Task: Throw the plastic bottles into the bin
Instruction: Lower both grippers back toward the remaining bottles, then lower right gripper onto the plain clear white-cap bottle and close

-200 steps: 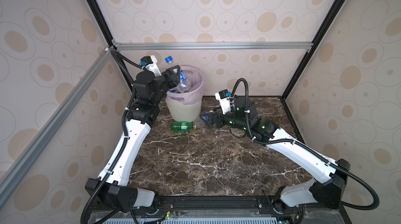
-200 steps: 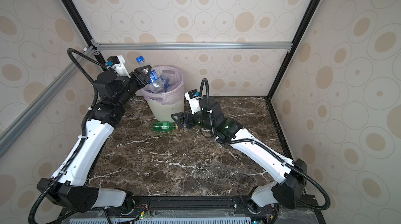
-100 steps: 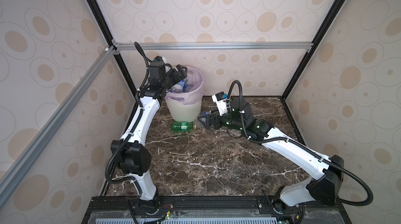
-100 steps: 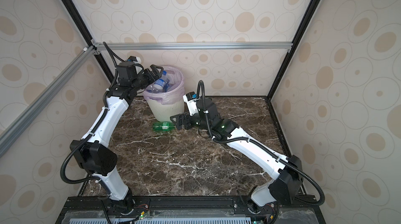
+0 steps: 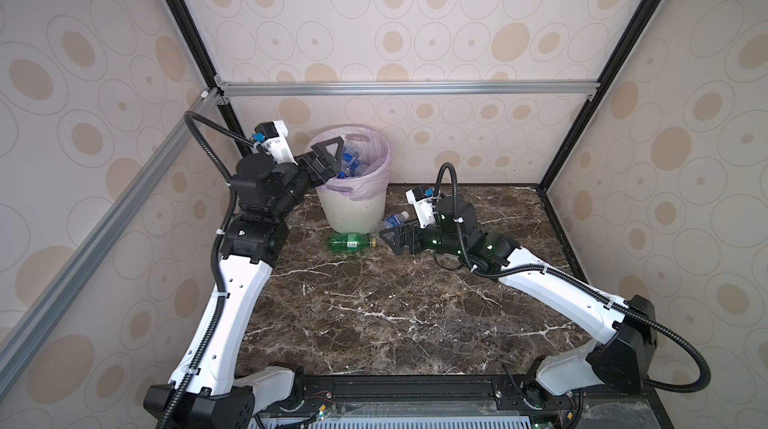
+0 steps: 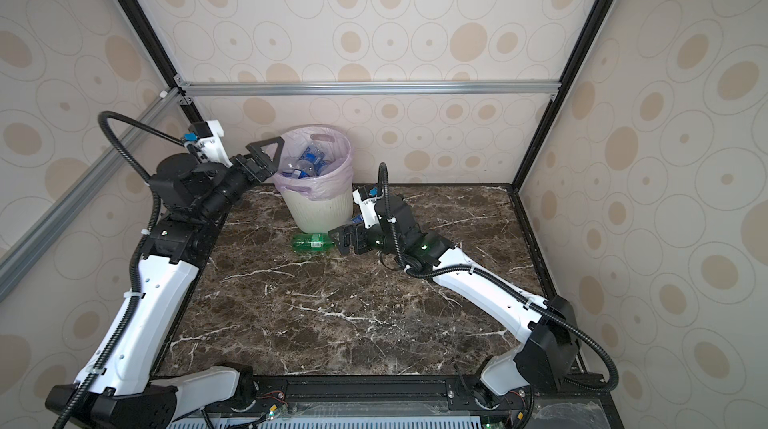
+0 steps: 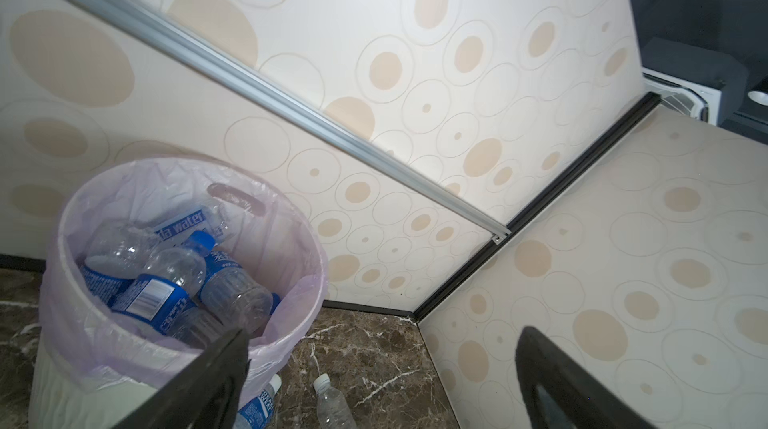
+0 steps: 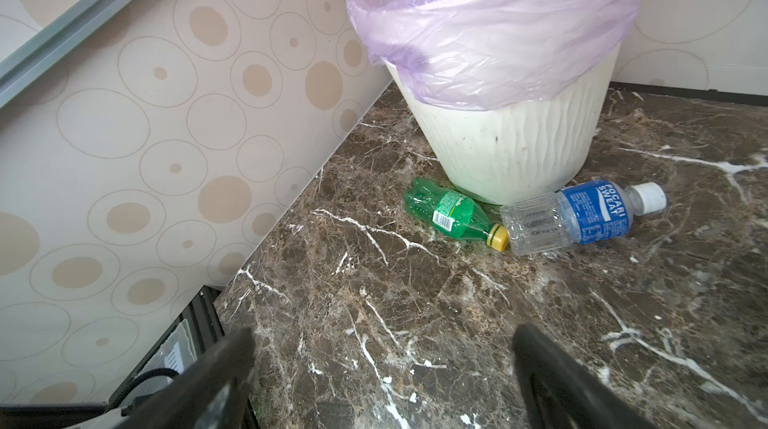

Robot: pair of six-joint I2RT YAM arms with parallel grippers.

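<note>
Letting go has done its work: my left gripper (image 5: 331,156) now hangs with fingers spread and empty at the rim of the round white ribbed plastic bin (image 5: 353,210) with its pale pink liner (image 8: 478,52), and the clear blue-capped plastic bottle (image 7: 174,269) it pinched a second ago lies, I think, uppermost inside. My right gripper (image 5: 390,240), fingers likewise spread, hovers well above the dark marble tabletop (image 5: 374,302) by the green yellow-capped bottle (image 8: 453,210) and the clear blue-labelled bottle (image 8: 573,215) lying at the bin's foot; the green one, I judge, comes next.
</note>
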